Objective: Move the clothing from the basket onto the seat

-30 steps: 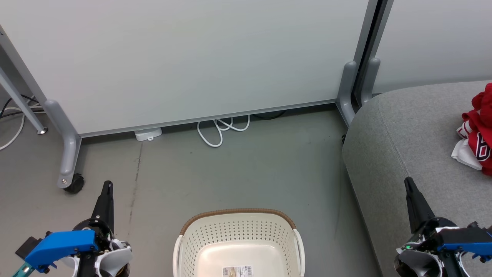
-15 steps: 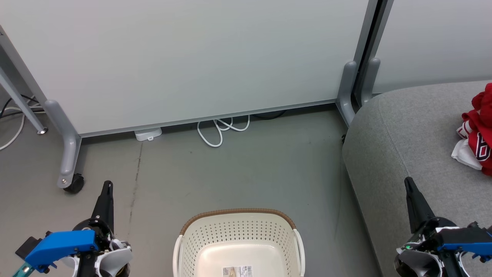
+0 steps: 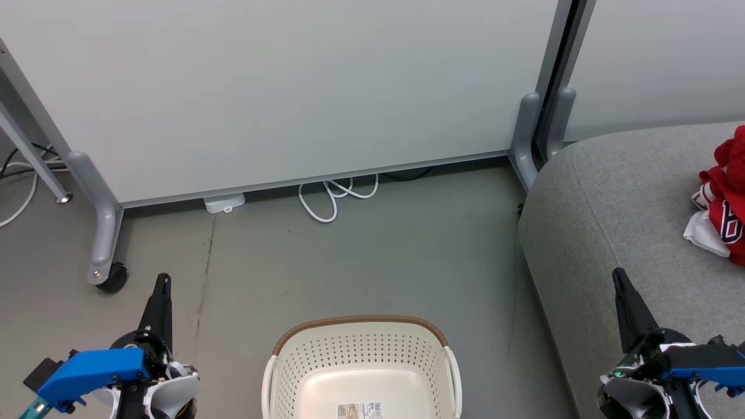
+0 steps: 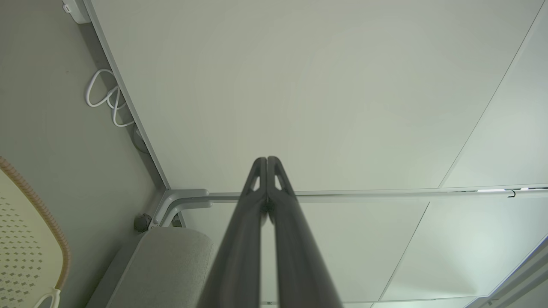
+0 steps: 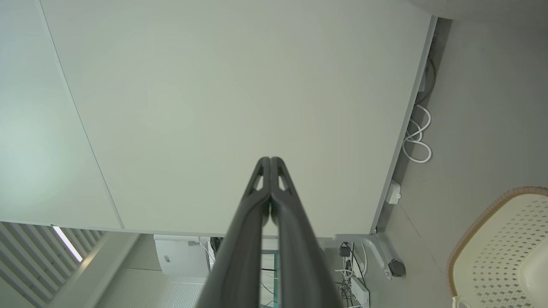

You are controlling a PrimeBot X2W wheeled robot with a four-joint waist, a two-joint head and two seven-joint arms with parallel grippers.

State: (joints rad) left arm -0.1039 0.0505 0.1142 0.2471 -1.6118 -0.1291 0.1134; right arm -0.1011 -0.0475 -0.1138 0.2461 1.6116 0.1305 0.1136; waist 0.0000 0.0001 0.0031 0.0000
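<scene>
The left pincer (image 3: pixel 163 280) and the right pincer (image 3: pixel 618 274) both point up, low down, fingers pressed together, holding nothing.

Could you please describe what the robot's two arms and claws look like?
The left claw and the right claw each have two long, dark, tapering fingers with small triangular cut-outs near the tips. Behind each sits a blue plastic housing over rounded pale casing; a small green light glows by the right one.

even, soft overhead light, sharp focus, wide-angle bending in wrist views
</scene>
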